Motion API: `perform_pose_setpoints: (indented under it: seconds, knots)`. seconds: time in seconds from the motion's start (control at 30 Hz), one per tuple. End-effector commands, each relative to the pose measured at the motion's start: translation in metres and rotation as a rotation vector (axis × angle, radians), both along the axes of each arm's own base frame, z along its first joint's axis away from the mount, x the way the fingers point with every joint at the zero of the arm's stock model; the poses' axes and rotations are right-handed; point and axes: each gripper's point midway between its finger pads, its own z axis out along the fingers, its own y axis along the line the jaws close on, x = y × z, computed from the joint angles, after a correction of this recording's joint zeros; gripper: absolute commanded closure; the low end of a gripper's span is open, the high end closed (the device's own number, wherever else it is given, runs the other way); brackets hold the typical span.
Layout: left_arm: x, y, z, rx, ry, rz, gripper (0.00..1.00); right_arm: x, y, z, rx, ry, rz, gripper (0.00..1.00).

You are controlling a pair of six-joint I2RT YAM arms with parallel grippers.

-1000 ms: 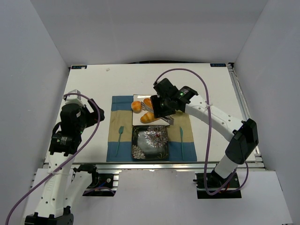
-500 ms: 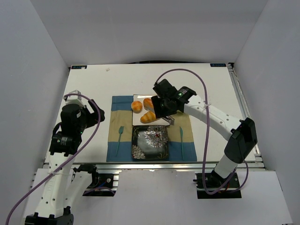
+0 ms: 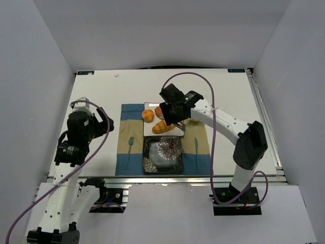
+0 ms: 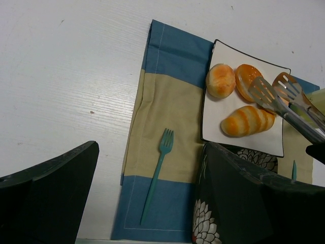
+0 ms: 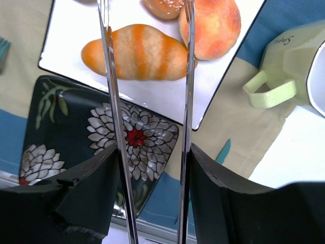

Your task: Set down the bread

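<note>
Fingers [image 5: 86, 203] of the right gripper [image 5: 152, 155] clamp the metal tongs [image 5: 112, 101], whose parted arms straddle the bread [image 5: 163, 7], a brown-topped roll lying on the white plate [image 5: 167, 96] just beside an orange bun [image 5: 213, 23] and near the striped loaf [image 5: 134, 51]. Whether the tips touch it cannot be told. Just beside that plate lies the flowered black plate [image 5: 61, 117]; the left gripper [image 4: 152, 152] hangs well apart, jaws wide open.

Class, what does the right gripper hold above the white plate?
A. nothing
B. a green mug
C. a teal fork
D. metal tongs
D: the right gripper is closed on the metal tongs, whose slotted ends reach over the white plate.
</note>
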Motion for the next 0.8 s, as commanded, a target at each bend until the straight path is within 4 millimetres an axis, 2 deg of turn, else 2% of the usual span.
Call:
perform_pose_setpoints:
  seconds: [0.0,0.23,0.37,0.77]
  knots:
    - [0.003,-0.002,0.003,0.005,-0.017,-0.015,0.02,0.02,0.004,0.015,0.009,-0.075,0.01,0.42]
    - [0.004,-0.001,-0.001,0.011,-0.005,-0.014,0.02,0.035,-0.003,0.0,-0.021,-0.068,0.015,0.42]
    - [0.004,-0.001,-0.004,0.014,0.001,-0.01,0.02,0.039,0.002,-0.008,-0.001,-0.063,0.047,0.42]
    - [0.004,0.002,-0.012,0.028,0.017,-0.003,0.02,0.039,0.014,-0.035,-0.009,0.0,0.113,0.43]
